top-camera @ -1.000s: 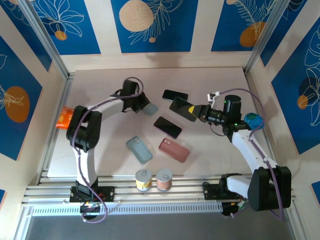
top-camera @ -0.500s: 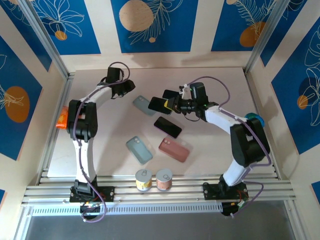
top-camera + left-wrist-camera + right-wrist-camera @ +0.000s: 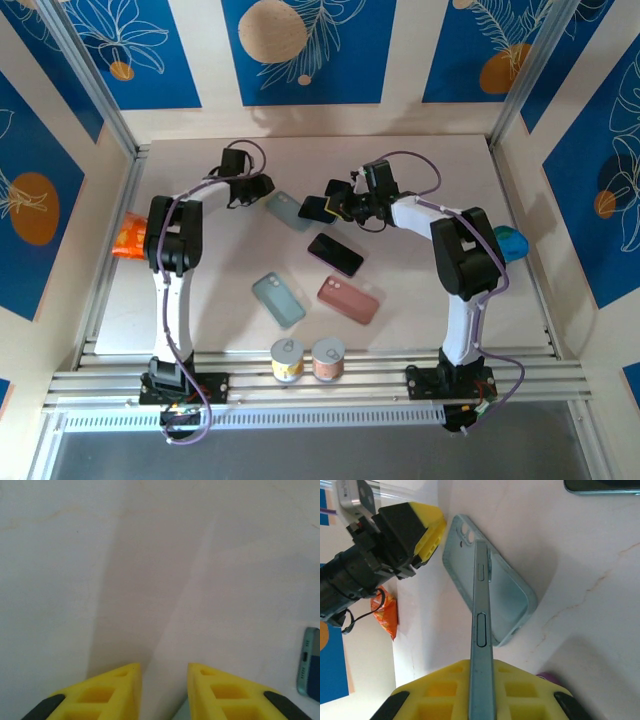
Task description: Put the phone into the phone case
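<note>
A: The pale table (image 3: 420, 300) stood between walls with blue leaf panels. Where did we find the phone?

B: We saw the phone (image 3: 481, 605) turned on its long edge and clamped by the right gripper (image 3: 481, 677). The yellow fingers (image 3: 455, 672) were pressed closed on its 2 faces. Its far end reached over the light blue phone case (image 3: 512, 597), which lay open side up on the table.

A: And the left gripper (image 3: 164, 680)?

B: Its fingers (image 3: 125, 677) stood a little apart, with nothing between them. It waited just beside the camera end of the case.

A: How did we think this step should be done well?

B: We judged that the phone had to be rolled flat, with its camera corner matched to the hole of the case. 1 end should go in first, and then the other end be pressed down. We thought the left gripper could steady the case so that it would not slide. We could not tell whether the phone touched the case already.
</note>
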